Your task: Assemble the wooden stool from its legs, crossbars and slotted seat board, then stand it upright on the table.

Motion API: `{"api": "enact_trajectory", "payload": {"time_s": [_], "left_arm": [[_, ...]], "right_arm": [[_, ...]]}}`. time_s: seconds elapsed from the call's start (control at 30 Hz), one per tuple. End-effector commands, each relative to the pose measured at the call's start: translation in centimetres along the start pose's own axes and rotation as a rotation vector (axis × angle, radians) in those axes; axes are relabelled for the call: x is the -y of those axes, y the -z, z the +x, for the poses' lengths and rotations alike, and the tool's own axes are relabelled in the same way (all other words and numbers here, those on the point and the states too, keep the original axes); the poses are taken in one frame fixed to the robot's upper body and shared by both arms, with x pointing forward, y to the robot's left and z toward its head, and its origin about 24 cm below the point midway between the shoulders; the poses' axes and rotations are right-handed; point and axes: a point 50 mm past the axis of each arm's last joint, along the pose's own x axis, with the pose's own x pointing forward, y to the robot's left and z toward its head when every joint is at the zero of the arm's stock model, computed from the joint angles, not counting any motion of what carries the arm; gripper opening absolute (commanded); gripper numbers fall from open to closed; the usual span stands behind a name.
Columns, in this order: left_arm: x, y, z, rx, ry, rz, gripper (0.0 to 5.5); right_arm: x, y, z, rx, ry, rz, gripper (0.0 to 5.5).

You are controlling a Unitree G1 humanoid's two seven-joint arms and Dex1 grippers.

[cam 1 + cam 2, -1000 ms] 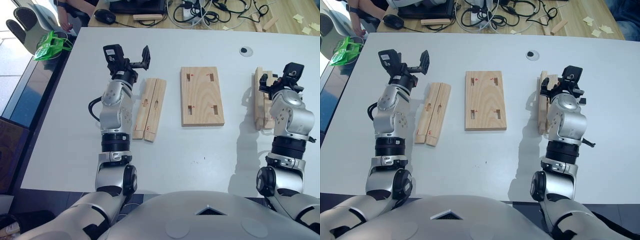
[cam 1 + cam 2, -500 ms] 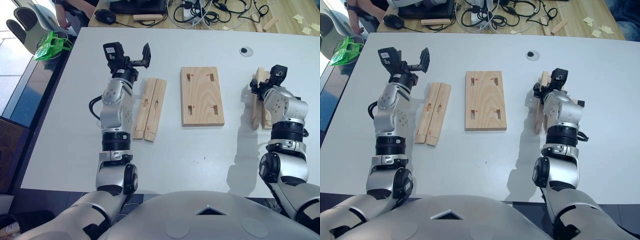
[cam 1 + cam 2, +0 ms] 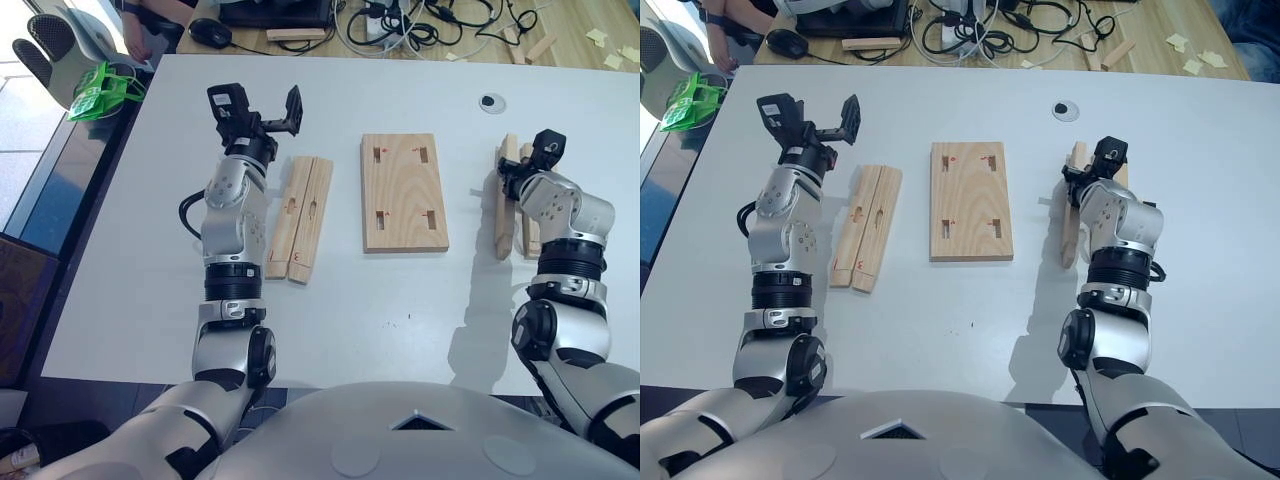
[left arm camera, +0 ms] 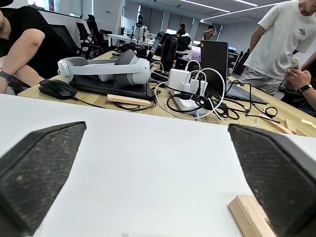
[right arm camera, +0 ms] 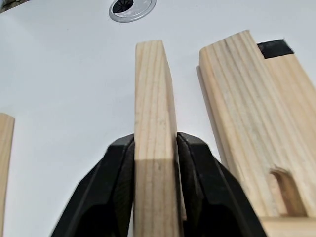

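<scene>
The slotted seat board (image 3: 403, 191) lies flat in the table's middle. Two slotted wooden legs (image 3: 300, 218) lie side by side to its left, and a corner of the board shows in the left wrist view. My left gripper (image 3: 260, 108) hovers open just beyond those legs, holding nothing. Right of the board, my right gripper (image 3: 520, 172) is shut on a thin wooden bar (image 5: 153, 98), tilted with its near end (image 3: 501, 235) over the table. Beside it lies another slotted piece (image 5: 247, 123), partly hidden behind my right forearm (image 3: 532, 232).
A round cable grommet (image 3: 490, 101) sits in the table beyond the right pieces. A green object (image 3: 100, 88) sits beside the table's far left corner. A wooden desk behind carries a mouse (image 3: 210, 32), cables and wood scraps.
My right gripper has swung left toward the seat board, taking the thin bar away from the other right-hand pieces. The left arm has kept still.
</scene>
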Motion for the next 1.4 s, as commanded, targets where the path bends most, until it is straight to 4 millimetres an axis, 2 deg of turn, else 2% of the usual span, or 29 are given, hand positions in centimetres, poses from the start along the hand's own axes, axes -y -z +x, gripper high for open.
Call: {"api": "enact_trajectory", "payload": {"time_s": [0.03,0.5,0.67,0.77,0.83,0.97,1.13,1.23,1.4], "left_arm": [[0.2,-0.2,0.3,0.007,0.001,-0.009,5.4],[0.3,-0.2,0.3,0.008,0.001,-0.012,5.4],[0.3,-0.3,0.3,0.013,0.0,-0.01,5.4],[0.8,-1.2,0.5,0.033,0.009,-0.043,5.4],[2.4,-2.5,0.8,0.037,0.05,-0.113,5.4],[7.9,-5.3,1.4,-0.006,0.204,-0.347,5.4],[13.1,-6.9,0.8,-0.109,0.352,-0.563,5.4],[15.2,-6.6,0.1,-0.174,0.417,-0.583,5.4],[16.7,-6.2,-0.3,-0.241,0.452,-0.608,5.4]], "right_arm": [[-0.6,1.1,0.1,-0.039,-0.023,0.024,1.17],[-3.2,-4.8,-2.5,0.286,-0.016,-0.13,1.03],[-4.8,-6.4,-3.8,0.434,-0.06,-0.315,1.02],[-6.1,-6.7,-4.5,0.513,-0.116,-0.453,1.02],[-6.7,-6.8,-4.7,0.553,-0.161,-0.568,1.02],[-7.4,-6.8,-4.8,0.614,-0.224,-0.819,1.02],[-9.5,-6.7,-4.6,0.691,-0.292,-1.028,1.02],[-11.5,-6.4,-4.7,0.769,-0.308,-1.165,1.02],[-14.0,-6.0,-5.1,0.907,-0.32,-1.376,1.01]]}}
